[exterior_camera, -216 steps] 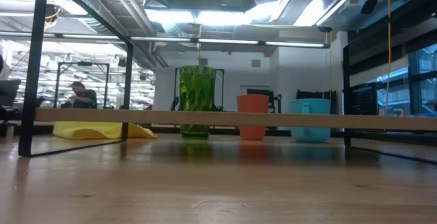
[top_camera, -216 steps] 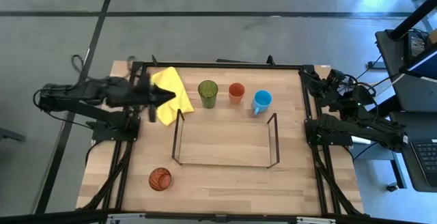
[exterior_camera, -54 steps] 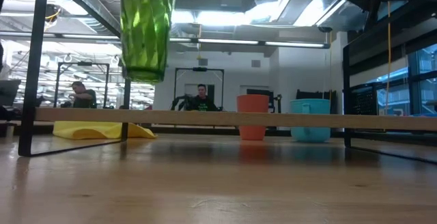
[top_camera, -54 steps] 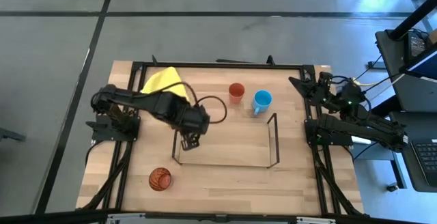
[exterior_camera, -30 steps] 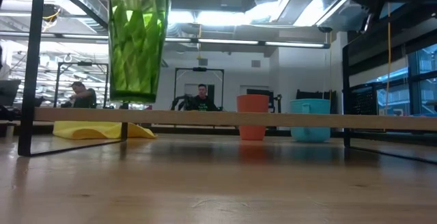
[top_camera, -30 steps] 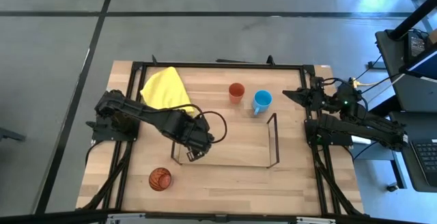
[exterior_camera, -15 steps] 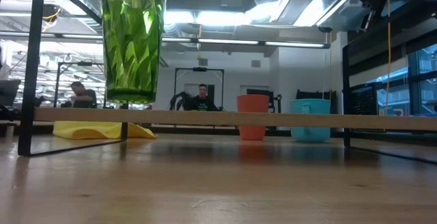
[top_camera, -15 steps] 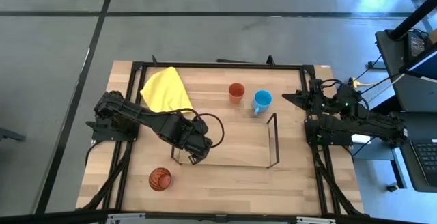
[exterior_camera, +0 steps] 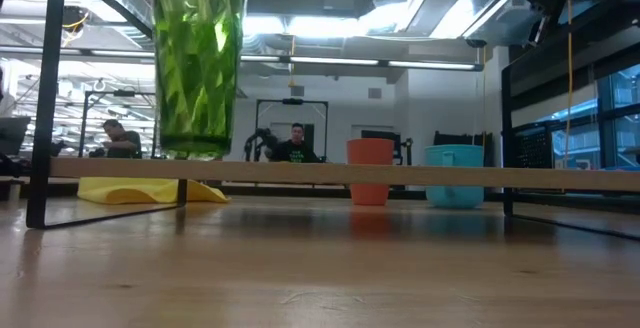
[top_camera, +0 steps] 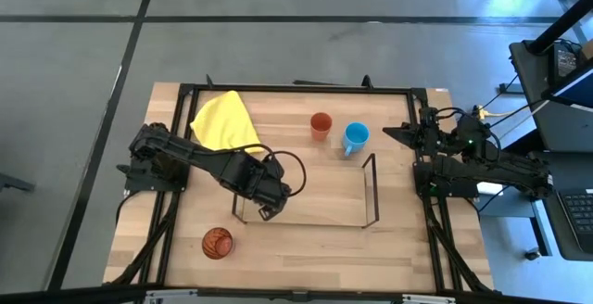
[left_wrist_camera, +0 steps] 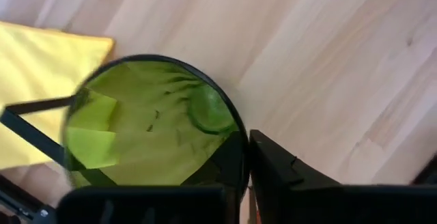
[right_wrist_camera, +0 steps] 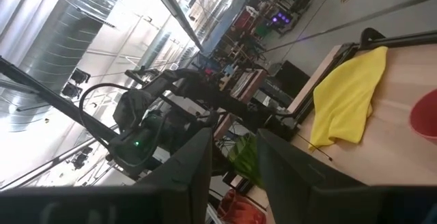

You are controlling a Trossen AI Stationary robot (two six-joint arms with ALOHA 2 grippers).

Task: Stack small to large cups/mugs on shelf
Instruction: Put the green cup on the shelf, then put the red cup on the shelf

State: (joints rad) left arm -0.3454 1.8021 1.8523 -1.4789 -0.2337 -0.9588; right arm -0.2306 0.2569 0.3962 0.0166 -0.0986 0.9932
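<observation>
The translucent green tumbler [exterior_camera: 197,68] hangs upright over the left end of the shelf [exterior_camera: 330,173]. Its base is just above the shelf's top board; I cannot tell whether they touch. My left gripper [top_camera: 264,202] points down over it and is shut on it, hiding it in the high view. The plain orange cup [top_camera: 321,124] and the light blue mug [top_camera: 354,137] stand on the table behind the shelf. The red-orange patterned cup [top_camera: 218,243] stands at the near left. My right gripper [right_wrist_camera: 233,183] waits open by the table's right edge. My left gripper holds the tumbler by its rim [left_wrist_camera: 239,157], with one finger [left_wrist_camera: 287,176] outside the wall and the other inside the mouth. The fingers come from above, pointing down. The tumbler hangs upright below them over the shelf's left end.
A yellow cloth [top_camera: 222,123] lies at the table's far left, behind the shelf's left end frame [left_wrist_camera: 34,134]. The black table frame [top_camera: 296,89] runs around the table top. People show in the room beyond the table in the low view.
My left gripper has moved down from near the yellow cloth to over the shelf's left end and turned. The tumbler has been lifted from the table behind the shelf and brought over the shelf's top board.
</observation>
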